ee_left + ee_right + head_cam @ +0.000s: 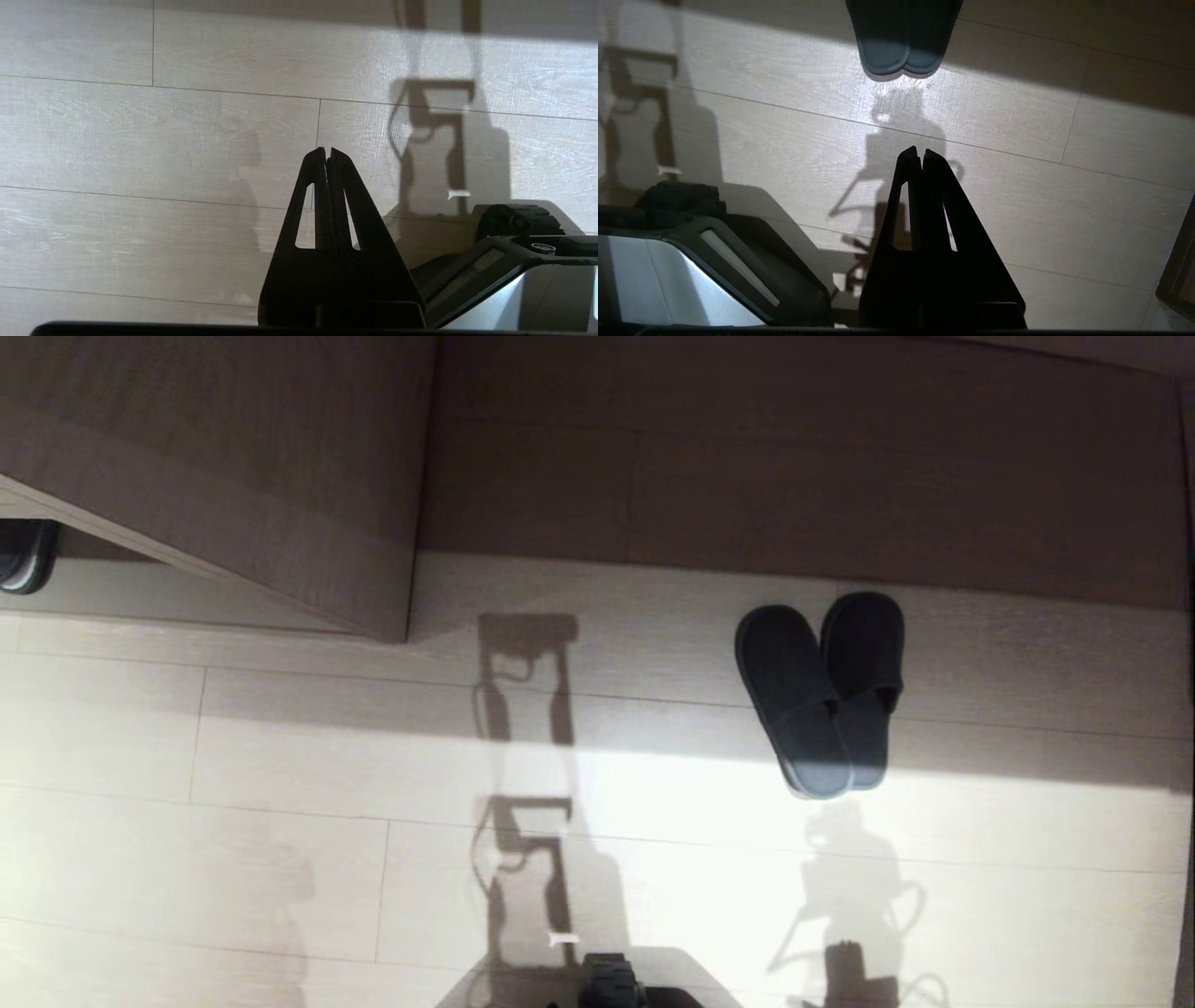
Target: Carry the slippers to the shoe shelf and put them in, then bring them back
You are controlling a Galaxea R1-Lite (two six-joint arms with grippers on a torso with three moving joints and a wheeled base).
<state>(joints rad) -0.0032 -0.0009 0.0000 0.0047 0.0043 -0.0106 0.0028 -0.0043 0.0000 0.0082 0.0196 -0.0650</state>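
The slippers (822, 695), a dark grey pair with a lighter sole rim, lie side by side on the pale plank floor, toes near the wood-grain wall. Their heels (901, 37) show in the right wrist view, well ahead of my right gripper (920, 150), which is shut and empty above the floor. My left gripper (327, 150) is also shut and empty over bare floor. Neither gripper shows in the head view. Only a corner of the shoe shelf (140, 593) shows at the far left, a low opening with a pale base board.
A wood-grain cabinet block (280, 495) juts out at the upper left. A dark shoe (23, 555) sits in the opening at the left edge. My own base (611, 980) shows at the bottom, and the arms' shadows fall on the floor.
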